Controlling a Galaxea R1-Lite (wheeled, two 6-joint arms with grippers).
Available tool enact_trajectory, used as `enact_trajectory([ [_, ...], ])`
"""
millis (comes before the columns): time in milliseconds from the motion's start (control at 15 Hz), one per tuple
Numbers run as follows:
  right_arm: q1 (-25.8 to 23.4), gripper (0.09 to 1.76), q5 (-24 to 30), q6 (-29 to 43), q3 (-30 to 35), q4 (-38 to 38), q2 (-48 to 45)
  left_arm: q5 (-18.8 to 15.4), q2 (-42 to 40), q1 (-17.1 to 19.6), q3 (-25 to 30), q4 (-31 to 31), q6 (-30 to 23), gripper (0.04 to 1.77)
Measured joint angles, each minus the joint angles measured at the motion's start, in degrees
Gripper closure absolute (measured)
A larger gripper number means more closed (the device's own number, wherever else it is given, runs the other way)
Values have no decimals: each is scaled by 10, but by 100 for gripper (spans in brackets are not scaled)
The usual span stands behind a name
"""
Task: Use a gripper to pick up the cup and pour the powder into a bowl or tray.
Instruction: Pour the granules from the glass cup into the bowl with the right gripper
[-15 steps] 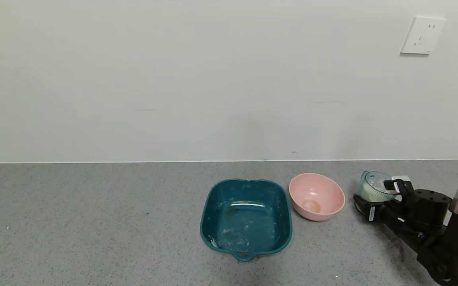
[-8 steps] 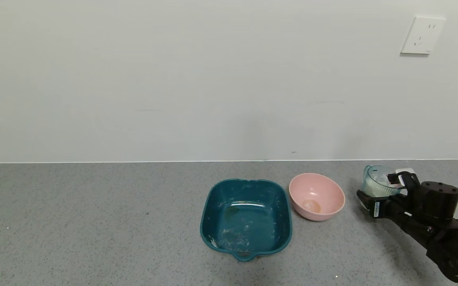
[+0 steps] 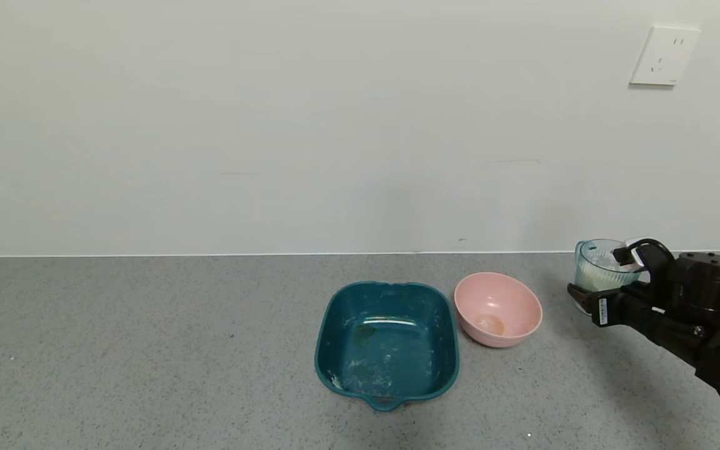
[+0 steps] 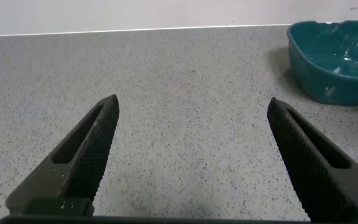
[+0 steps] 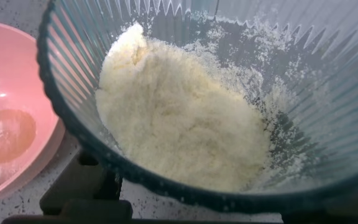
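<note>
My right gripper is shut on the ribbed pale blue-green cup and holds it upright above the counter, to the right of the pink bowl. The cup fills the right wrist view with white grainy powder heaped inside it. The pink bowl shows there too, beside and below the cup. My left gripper is open and empty over bare counter, and is out of the head view.
A dark teal square tray with powder traces sits just left of the pink bowl; its corner shows in the left wrist view. The grey counter meets a white wall behind, with a socket at upper right.
My right gripper has lifted the cup up off the counter and slightly to the right. The bowl and tray have not moved.
</note>
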Motion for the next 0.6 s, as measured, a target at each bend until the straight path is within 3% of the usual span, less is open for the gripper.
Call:
enact_trajectory([
  [200,8,51,0,-27,-35,43,-24,0,0,0,0,0,0,9],
  [600,21,51,-2,-173,-58,57,-33,0,0,0,0,0,0,9],
])
